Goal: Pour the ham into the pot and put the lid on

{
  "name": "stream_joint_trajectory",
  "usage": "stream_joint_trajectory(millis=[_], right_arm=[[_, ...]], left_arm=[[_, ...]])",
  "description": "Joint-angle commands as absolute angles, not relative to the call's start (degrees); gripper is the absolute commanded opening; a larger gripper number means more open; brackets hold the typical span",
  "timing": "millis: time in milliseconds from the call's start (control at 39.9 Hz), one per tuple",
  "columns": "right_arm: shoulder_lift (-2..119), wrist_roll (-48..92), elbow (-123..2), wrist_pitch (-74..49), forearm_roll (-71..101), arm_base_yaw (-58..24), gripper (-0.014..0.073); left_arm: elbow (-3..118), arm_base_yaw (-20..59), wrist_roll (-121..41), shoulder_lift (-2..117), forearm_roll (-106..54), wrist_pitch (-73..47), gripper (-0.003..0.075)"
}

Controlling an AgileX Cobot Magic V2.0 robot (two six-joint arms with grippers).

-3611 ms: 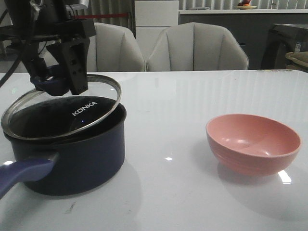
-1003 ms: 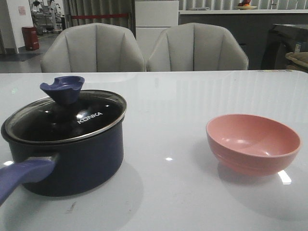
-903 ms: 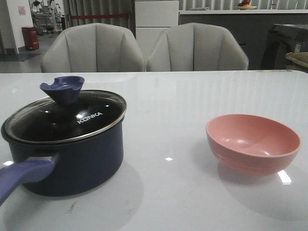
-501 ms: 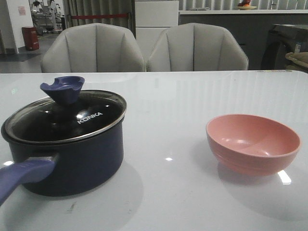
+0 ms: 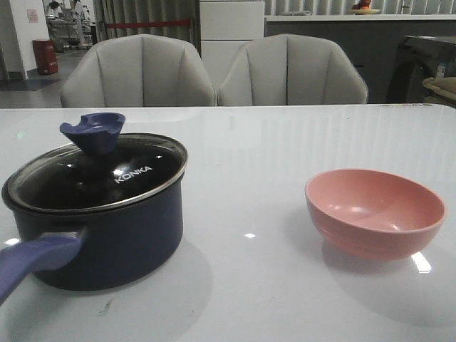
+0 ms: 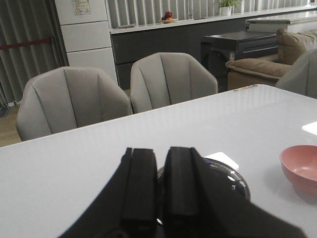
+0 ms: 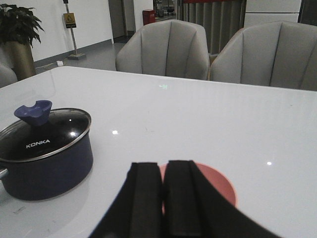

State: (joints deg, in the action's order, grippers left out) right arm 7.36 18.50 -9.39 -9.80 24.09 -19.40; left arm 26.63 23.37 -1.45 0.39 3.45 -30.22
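Observation:
The dark navy pot (image 5: pixel 107 235) stands at the table's left, its purple-blue handle (image 5: pixel 32 263) pointing to the front left. The glass lid (image 5: pixel 100 174) with "KONKA" lettering lies flat on the pot, and its knob (image 5: pixel 92 132) is free. No ham shows; the pot's inside looks dark through the glass. Neither gripper shows in the front view. My left gripper (image 6: pixel 159 151) is shut and empty, raised in front of the lid (image 6: pixel 230 178). My right gripper (image 7: pixel 164 166) is shut and empty, raised in front of the pink bowl (image 7: pixel 220 183), with the pot (image 7: pixel 49 158) off to one side.
The pink bowl (image 5: pixel 374 210) stands at the table's right and looks empty. Two grey chairs (image 5: pixel 214 68) stand behind the table's far edge. The bowl also shows in the left wrist view (image 6: pixel 301 166).
3.6 s ago my left gripper held the lid by its knob, tilted over the pot. Now the lid lies on the pot and the arm has left the front view. Nothing has moved in the last second.

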Motion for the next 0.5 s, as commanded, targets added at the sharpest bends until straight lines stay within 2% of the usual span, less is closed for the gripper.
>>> stream_joint_trajectory(millis=[0,476], right_arm=[[7.82,19.05,-10.85,-5.91,24.61,-19.44,0.0159],[7.82,19.05,-10.85,-5.91,24.61,-19.44,0.0159]], left_arm=[[27.67,23.63,-0.72,1.08,3.63,-24.54,0.0113],[27.54,23.63,-0.72,1.08,3.63,-25.08,0.0113]])
